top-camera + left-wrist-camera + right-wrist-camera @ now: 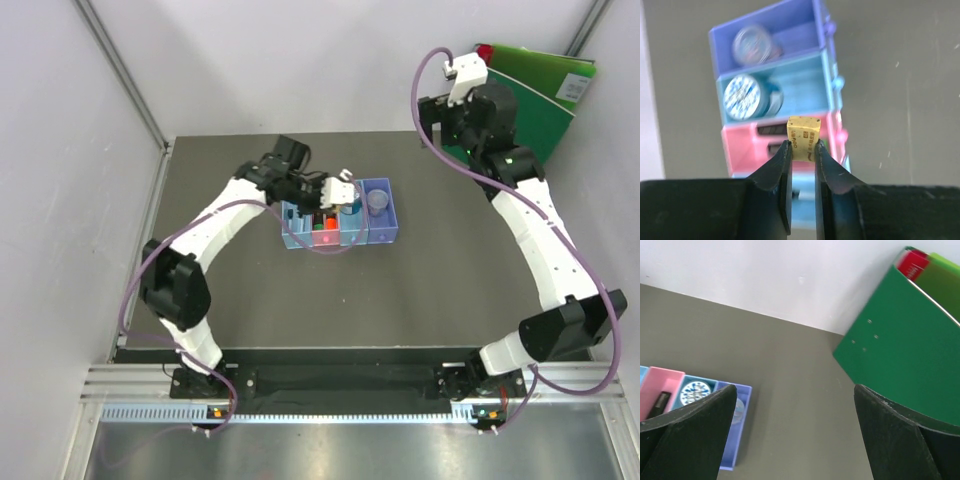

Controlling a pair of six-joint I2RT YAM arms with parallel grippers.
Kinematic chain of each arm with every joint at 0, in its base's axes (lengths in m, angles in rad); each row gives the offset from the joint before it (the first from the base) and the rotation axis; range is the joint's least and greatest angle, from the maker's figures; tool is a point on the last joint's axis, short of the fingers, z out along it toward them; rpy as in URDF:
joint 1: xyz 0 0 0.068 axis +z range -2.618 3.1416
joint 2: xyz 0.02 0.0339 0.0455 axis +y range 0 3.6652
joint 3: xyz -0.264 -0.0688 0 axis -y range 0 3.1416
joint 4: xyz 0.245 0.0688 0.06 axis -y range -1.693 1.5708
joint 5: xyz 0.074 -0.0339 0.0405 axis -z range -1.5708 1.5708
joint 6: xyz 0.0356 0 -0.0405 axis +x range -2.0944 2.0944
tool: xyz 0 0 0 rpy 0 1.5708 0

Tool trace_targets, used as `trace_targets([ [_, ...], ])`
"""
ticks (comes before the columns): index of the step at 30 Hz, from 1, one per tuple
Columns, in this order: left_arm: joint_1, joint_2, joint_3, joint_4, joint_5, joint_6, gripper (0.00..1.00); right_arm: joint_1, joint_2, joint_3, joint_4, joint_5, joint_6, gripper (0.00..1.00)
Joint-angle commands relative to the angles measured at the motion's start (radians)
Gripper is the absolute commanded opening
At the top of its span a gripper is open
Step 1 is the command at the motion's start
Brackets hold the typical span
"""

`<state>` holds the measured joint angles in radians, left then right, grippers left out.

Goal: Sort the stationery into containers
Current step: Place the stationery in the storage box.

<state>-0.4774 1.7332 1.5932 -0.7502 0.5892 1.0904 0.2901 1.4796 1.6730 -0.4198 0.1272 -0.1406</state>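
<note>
1. Already sorted, seen from the left wrist: the purple bin at the top of the frame holds a clear roll, the light blue bin below it holds a blue tape roll, and the pink bin holds black markers
2. The last bin, at the bottom edge, is mostly hidden behind the fingers, so what it contains cannot be told
3. In hand: the left gripper is closed to a narrow gap on a small tan block with print on it. It pinches the block's lower half and holds it above the row, in line with the pink bin, not yet dropped
4. The right gripper is spread wide with nothing between its fingers, up near the green binder at the upper right
5. The overhead view shows no loose stationery on the table, so I judge that releasing the block is about all that is left
</note>
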Motion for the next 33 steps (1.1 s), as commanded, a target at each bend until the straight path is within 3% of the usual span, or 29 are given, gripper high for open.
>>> trace_targets([
  [1,-0.062,0.141,0.066,0.115,-0.045,-0.061,0.0,-0.037,-0.065,-0.056,0.0,0.026,-0.031,1.0],
  [5,-0.096,0.253,0.18,0.137,-0.094,-0.06,0.0,-0.063,-0.111,-0.094,-0.002,0.026,-0.037,1.0],
  [16,-0.127,0.378,0.189,0.232,-0.163,-0.038,0.01,-0.104,-0.163,-0.162,0.007,0.009,-0.016,1.0],
  [19,-0.129,0.371,0.166,0.233,-0.16,-0.038,0.14,-0.108,-0.159,-0.167,0.009,0.008,-0.014,1.0],
  [22,-0.13,0.358,0.148,0.252,-0.161,-0.049,0.2,-0.109,-0.159,-0.171,0.009,0.003,-0.005,0.99],
  [23,-0.132,0.355,0.142,0.262,-0.155,-0.053,0.3,-0.111,-0.159,-0.173,0.012,0.0,-0.002,1.0],
  [27,-0.132,0.341,0.14,0.278,-0.161,-0.073,0.46,-0.109,-0.162,-0.171,0.006,-0.015,0.01,1.0],
  [33,-0.13,0.319,0.119,0.287,-0.183,-0.075,0.54,-0.109,-0.182,-0.177,-0.004,-0.024,0.019,1.0],
])
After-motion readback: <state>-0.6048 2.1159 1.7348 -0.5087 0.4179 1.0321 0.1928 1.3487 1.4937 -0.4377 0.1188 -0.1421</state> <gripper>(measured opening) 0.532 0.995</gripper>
